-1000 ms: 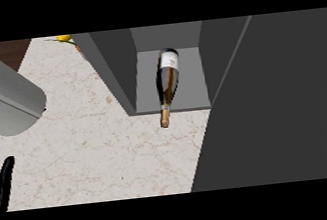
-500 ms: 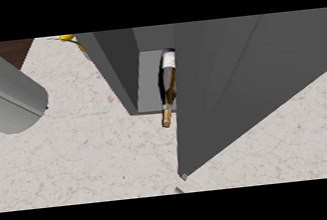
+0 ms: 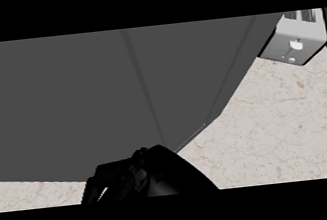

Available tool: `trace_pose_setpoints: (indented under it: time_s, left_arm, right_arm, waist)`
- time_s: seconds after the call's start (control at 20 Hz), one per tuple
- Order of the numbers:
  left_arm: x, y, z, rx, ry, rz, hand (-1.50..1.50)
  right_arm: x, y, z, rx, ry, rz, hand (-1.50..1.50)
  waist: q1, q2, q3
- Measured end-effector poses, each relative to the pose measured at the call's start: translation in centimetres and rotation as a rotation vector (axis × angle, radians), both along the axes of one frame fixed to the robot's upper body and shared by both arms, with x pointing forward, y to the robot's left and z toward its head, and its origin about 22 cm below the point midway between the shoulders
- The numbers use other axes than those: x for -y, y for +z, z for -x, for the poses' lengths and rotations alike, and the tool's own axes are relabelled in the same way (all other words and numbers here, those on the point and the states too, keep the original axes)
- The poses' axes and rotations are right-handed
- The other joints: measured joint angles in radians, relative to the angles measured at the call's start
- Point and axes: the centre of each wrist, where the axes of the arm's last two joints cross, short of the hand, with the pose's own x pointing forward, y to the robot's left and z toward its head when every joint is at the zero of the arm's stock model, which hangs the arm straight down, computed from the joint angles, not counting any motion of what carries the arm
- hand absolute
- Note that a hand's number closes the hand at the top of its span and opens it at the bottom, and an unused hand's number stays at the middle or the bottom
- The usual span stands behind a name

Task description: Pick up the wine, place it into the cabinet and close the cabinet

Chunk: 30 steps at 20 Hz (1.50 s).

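You cannot tell how far the black hand (image 3: 140, 177) at the lower middle of the frame, which I take for the right, is open; it holds nothing visible and sits against the lower corner of the tall grey cabinet (image 3: 84, 100). The door gap that showed the dark wine bottle half a second ago is gone, so the bottle is hidden, judged inside. The closing looks nearly done. A white toaster (image 3: 296, 37) stands on the beige marbled counter (image 3: 287, 134) at upper right

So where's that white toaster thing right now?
In the head view the white toaster sits at the top right corner, on the counter, just right of the big grey cabinet.
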Motion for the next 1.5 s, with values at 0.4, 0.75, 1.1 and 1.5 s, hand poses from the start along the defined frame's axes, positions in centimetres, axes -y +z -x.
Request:
trace_pose_setpoints:
  time_s: [0.4,0.75,1.1,1.5]
  left_arm:
    - [-0.9,1.0,0.6,-0.013,-0.021,0.004,-1.5]
    - [-0.1,1.1,0.3,-0.042,-0.063,0.001,-1.5]
    - [1.9,0.9,-1.3,-0.064,-0.089,0.017,-1.5]
    - [3.8,-0.2,-2.5,-0.077,-0.089,0.025,-1.5]
  right_arm:
    - [-2.0,1.3,-6.8,0.025,-0.093,0.01,1.5]
    - [-1.8,1.3,-12.1,0.062,-0.145,0.034,1.5]
    - [-1.5,0.9,-14.8,0.065,-0.096,0.041,1.5]
    - [-1.0,0.3,-16.1,0.121,-0.034,0.054,1.5]
  waist:
    - [-0.003,0.003,0.001]
    - [-0.011,0.002,-0.001]
    - [-0.015,-0.01,-0.007]
    - [-0.011,-0.02,-0.018]
